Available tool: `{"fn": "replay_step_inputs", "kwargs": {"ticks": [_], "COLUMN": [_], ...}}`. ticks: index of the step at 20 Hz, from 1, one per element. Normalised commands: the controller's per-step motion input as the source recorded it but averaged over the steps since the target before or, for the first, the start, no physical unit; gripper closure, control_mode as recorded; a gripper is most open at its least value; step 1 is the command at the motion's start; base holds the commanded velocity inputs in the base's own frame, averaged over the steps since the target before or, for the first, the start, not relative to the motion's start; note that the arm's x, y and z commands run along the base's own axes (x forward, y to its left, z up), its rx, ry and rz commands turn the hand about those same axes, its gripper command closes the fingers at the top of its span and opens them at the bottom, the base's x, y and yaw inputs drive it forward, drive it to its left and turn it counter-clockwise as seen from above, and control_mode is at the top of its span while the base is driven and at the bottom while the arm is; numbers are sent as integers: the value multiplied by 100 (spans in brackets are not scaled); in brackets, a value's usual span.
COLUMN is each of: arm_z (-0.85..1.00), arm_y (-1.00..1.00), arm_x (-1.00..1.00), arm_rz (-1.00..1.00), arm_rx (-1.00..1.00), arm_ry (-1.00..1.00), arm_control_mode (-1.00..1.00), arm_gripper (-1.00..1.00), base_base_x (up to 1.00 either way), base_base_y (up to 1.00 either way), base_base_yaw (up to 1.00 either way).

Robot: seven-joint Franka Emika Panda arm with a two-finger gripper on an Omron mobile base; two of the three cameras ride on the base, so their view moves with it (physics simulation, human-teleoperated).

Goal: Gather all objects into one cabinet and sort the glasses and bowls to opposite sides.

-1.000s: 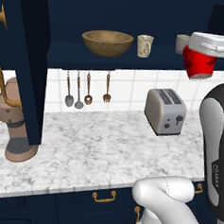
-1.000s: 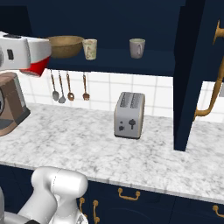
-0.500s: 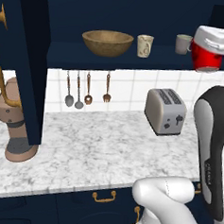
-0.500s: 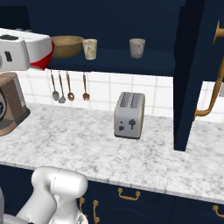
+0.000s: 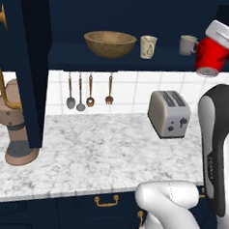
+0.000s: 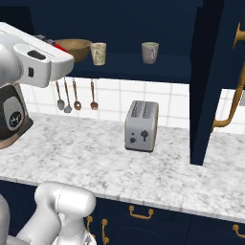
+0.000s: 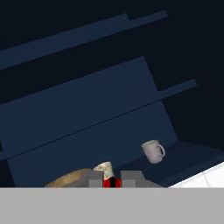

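A glossy red cup (image 5: pixel 210 57) hangs tilted in the air at the right end of the cabinet (image 5: pixel 139 61) shelf, with my gripper (image 5: pixel 215 47) shut on it. On the shelf stand the wooden bowl (image 5: pixel 110 43), a cream patterned mug (image 5: pixel 148 46) and a grey-white mug (image 5: pixel 187 44), left to right. From the right base the bowl (image 6: pixel 75 48) is partly behind my hand (image 6: pixel 40 61), with the cream mug (image 6: pixel 98 53) and grey-white mug (image 6: pixel 150 52) beside it. The hand view has a sliver of red cup (image 7: pixel 111 182) between my fingertips, with the grey-white mug (image 7: pixel 153 151), cream mug (image 7: pixel 104 168) and bowl (image 7: pixel 72 178) beyond.
The cabinet door (image 5: pixel 29 62) stands open at the left with a curved brass handle (image 5: pixel 1 79). A toaster (image 5: pixel 170 113) sits on the marble counter (image 5: pixel 94 154) below the shelf. Utensils (image 5: pixel 89 91) hang on the tiled wall. A brown coffee machine (image 5: pixel 16 129) is at the far left.
My gripper has lifted the red cup a little and carried it rightward, closer to the shelf's right end. The things on the shelf have not moved.
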Motion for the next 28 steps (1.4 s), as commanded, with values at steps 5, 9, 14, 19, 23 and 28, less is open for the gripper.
{"fn": "replay_step_inputs", "kwargs": {"ticks": [5,9,14,19,23,28], "arm_z": [-6,-2,1,0,0,0], "arm_y": [-5,-36,-1,0,0,-3], "arm_x": [2,0,2,-2,-3,-6], "arm_rz": [10,27,3,21,23,23], "arm_rx": [5,9,6,-10,-18,-22], "arm_ry": [4,2,1,0,0,-5], "arm_control_mode": [-100,-100,-100,-100,-100,-100], "arm_gripper": [100,100,100,100,100,100], "base_base_x": [0,0,0,0,0,0], "base_base_y": [0,0,0,0,0,0], "base_base_yaw": [0,0,0,0,0,0]}}
